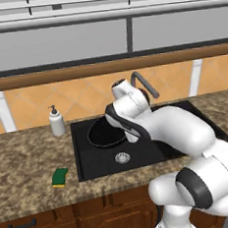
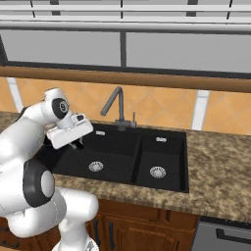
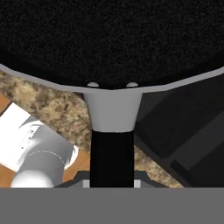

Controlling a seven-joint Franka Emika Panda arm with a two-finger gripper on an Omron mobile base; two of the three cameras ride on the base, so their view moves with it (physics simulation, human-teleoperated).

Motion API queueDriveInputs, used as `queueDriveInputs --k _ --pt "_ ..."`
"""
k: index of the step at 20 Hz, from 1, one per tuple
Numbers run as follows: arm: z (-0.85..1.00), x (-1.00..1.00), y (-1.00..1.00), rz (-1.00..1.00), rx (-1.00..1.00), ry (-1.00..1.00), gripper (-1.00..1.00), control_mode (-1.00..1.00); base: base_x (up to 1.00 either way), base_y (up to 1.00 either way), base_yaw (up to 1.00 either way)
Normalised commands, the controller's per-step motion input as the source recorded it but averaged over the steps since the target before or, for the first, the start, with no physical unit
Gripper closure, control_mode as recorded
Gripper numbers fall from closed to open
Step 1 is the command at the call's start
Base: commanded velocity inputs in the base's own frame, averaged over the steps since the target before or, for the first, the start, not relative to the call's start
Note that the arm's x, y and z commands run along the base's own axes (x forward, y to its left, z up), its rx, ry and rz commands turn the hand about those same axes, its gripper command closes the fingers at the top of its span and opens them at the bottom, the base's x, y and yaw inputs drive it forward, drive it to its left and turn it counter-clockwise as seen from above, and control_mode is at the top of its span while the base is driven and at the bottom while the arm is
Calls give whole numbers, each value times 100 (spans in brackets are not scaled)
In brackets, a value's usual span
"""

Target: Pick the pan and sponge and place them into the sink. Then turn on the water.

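Observation:
The black pan (image 1: 104, 134) hangs over the sink's (image 1: 98, 162) wide left basin, near its back. I cannot tell whether it touches the basin floor. In the hand view the pan's round body (image 3: 112, 39) spans the top, and its straight handle (image 3: 111, 151) runs down between my fingers. My gripper (image 3: 111, 181) is shut on that handle. My hand (image 2: 69, 131) reaches down over the left basin. The green and yellow sponge (image 1: 60, 177) lies on the counter left of the sink, near the front edge. The gooseneck faucet (image 2: 114, 104) stands behind the basin divider, with no water running.
A white soap dispenser (image 1: 56, 121) stands on the granite counter left of the sink, near its back left corner. The narrower right basin (image 2: 159, 162) holds nothing but its drain. A wooden ledge and window run along the back wall. Wooden cabinets sit under the counter.

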Motion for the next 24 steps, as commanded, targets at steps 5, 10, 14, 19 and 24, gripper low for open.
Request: queueDriveInputs --k 5,10,14,19,24 --pt "-30 4 0 -15 14 -3 100 -100 0 0 0" --pt "-38 36 0 -45 26 -6 100 -100 0 0 0" --pt "-41 4 18 -74 10 -8 100 -100 0 0 0" --pt "-37 -1 37 -83 0 0 100 -100 0 0 0" --pt "-21 -6 43 -76 -3 0 100 -100 0 0 0"
